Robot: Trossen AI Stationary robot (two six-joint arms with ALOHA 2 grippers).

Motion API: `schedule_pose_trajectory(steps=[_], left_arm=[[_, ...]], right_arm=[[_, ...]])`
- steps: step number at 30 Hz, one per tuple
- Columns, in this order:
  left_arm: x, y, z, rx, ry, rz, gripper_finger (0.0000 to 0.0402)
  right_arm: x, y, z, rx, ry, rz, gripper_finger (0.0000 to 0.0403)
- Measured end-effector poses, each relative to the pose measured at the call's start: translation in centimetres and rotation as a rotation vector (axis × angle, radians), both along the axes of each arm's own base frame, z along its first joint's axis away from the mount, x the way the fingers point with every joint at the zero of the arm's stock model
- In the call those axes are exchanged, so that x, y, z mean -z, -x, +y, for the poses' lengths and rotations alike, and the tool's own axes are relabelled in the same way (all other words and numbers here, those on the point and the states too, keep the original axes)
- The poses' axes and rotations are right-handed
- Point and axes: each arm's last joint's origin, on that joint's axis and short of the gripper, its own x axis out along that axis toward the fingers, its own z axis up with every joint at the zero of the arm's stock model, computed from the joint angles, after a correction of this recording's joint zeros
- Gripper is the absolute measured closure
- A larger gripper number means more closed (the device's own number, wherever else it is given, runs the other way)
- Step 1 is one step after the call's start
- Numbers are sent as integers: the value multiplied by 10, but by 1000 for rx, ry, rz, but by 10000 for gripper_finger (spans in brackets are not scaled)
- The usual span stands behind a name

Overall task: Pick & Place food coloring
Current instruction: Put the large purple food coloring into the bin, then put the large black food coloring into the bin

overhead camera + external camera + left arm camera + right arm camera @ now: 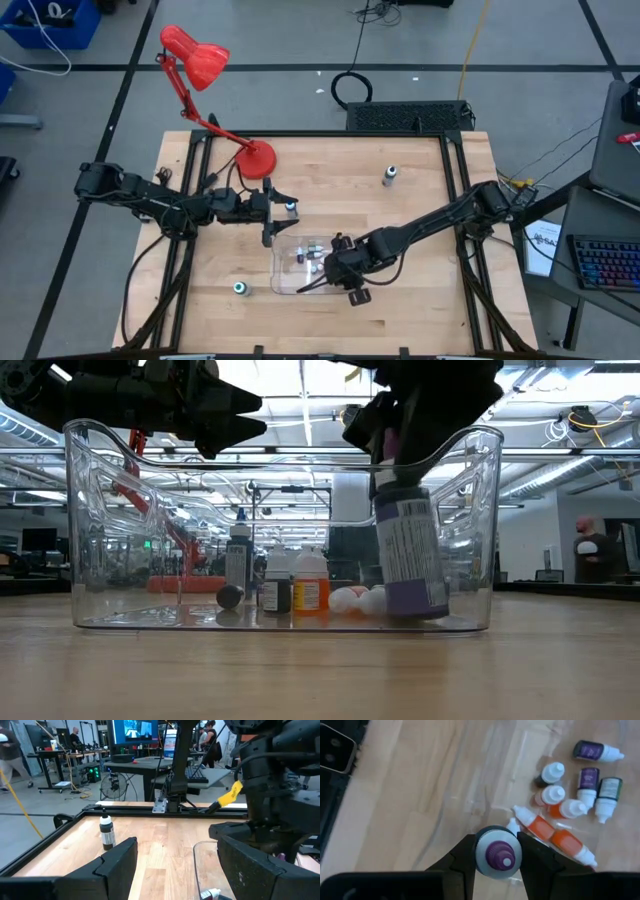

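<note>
A: What lies nearest on the tabletop (400, 215)?

B: Pale wood planks with a visible grain, framed by black rails. Toward the front left stands one small teal-capped bottle (240, 289), alone on the bare wood. Just beyond it sits the clear tray (120, 520), a glossy rectangular plastic tub with rounded corners and scooped handles.

A: And the food coloring?

B: Most of it is in that tray. Small bottles lie and stand on its floor: orange ones (547, 831) on their sides, purple and dark-bodied ones (588, 782) with white caps, one orange bottle (310, 590) upright. The right pincer (496, 855) hangs over the tray, its dark fingers closed on a purple-labelled bottle (408, 555) with a purple nozzle, held roughly upright with its base low inside the tray.

A: The other arm?

B: The left pincer (272, 212) hovers above the wood just behind the tray's left end, its blunt matte fingers (112, 862) spread wide apart and holding nothing.

A: Farther back?

B: A red desk lamp (200, 60) stands on a round base at the rear left. A white-capped bottle (106, 831) stands alone near the far right edge. Beyond is a grey floor with cables, desks, a lit screen, and people standing far off under strip lights.
</note>
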Motion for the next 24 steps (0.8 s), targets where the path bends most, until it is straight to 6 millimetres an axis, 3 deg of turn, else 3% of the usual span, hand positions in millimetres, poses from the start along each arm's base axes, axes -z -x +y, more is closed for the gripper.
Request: schedule_pose_trajectory(steps=[8,13,20,24], left_arm=[[0,0,0,0,0,1,128],[0,0,0,0,0,4,128],[1,0,0,0,-1,7,128],[1,0,0,0,-1,7,128]], right_arm=[[10,2,-4,4,-2,-13,298],[5,3,-4,28,-21,-35,296],[-16,9,-6,125,-91,-72,163],[-26,13,-6,148,-115,-89,137]])
